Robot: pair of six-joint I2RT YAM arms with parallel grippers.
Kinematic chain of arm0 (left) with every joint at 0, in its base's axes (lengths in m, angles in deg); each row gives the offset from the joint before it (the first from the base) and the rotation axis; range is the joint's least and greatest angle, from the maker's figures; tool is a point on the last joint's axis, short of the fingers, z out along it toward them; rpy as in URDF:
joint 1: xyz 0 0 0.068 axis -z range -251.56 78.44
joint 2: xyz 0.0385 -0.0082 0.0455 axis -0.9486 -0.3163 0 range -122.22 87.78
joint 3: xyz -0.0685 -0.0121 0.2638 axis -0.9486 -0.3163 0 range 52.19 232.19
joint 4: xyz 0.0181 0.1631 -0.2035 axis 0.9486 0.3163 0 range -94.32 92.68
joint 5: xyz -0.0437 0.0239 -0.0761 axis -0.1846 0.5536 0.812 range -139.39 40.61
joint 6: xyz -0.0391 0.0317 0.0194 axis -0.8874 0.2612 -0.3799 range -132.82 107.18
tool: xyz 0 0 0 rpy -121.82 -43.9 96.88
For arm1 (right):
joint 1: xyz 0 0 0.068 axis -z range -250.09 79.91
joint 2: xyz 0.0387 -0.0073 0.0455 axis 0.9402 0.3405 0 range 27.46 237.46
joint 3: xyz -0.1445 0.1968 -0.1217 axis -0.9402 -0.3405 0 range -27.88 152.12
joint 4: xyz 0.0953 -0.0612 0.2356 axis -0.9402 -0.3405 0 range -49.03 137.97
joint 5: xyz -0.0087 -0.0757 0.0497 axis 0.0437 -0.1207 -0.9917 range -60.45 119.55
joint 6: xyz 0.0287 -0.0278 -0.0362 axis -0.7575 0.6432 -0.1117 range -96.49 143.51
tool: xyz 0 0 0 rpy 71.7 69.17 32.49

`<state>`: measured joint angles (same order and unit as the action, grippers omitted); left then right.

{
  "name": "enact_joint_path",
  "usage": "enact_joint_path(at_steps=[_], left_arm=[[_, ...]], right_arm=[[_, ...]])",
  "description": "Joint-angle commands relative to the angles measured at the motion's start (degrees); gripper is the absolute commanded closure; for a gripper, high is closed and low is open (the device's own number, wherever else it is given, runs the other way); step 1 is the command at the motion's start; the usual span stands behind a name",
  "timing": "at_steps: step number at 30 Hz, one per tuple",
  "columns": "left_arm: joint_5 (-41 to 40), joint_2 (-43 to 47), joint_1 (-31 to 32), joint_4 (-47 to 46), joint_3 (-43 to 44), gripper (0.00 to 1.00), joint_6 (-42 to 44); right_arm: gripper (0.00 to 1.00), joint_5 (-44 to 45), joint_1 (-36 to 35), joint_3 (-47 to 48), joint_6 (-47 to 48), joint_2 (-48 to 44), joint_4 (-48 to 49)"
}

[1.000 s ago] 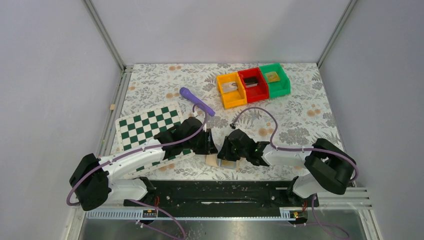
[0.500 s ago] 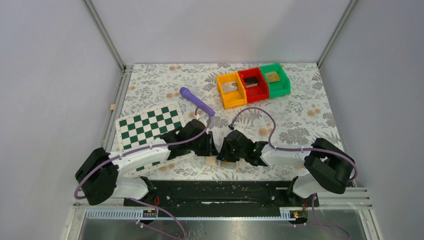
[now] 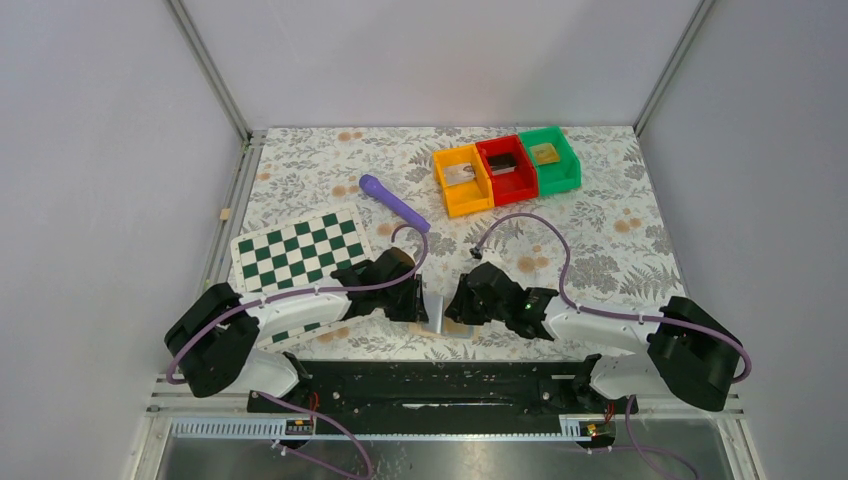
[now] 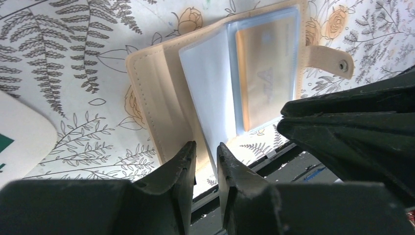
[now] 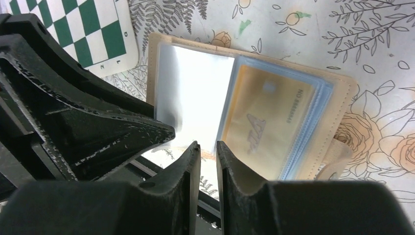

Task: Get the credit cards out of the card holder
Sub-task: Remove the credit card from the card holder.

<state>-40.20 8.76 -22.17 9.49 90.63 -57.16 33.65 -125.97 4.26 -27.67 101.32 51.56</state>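
My left gripper [image 4: 205,164] pinching the clear sleeve [image 4: 205,88] of the open tan card holder [image 4: 151,93], my right gripper [image 5: 206,157] opposite, nearly shut and empty, yellow credit card [image 5: 264,117] just beyond.

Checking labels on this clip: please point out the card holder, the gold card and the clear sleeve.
card holder [image 4: 149,93]: left wrist view, on its beige cover.
gold card [image 5: 266,117]: right wrist view, middle of its face.
clear sleeve [image 4: 205,83]: left wrist view, on its white-glaring page.
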Motion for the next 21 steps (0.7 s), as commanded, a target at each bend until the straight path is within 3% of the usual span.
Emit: enact_joint_path(at_steps=[1, 4, 9, 21], left_arm=[[-3.4, -0.2, -0.3, 1.1, 1.5, 0.77, 1.4], [-3.8, 0.3, -0.3, 1.5, 1.3, 0.77, 1.5], [-3.1, -0.8, -0.3, 0.6, 0.7, 0.78, 1.4], [-4.0, -1.0, -0.2, 0.5, -1.0, 0.79, 1.4]], right_arm=[[0.74, 2.6, -0.1, -0.4, 1.2, -0.9, -0.7], [0.74, 3.6, 0.0, -0.7, 1.5, -1.0, -1.9], [0.59, 6.5, 0.2, -1.4, 1.2, -2.6, -5.9], [0.59, 7.4, 0.3, -1.1, 1.3, -0.2, -7.6]])
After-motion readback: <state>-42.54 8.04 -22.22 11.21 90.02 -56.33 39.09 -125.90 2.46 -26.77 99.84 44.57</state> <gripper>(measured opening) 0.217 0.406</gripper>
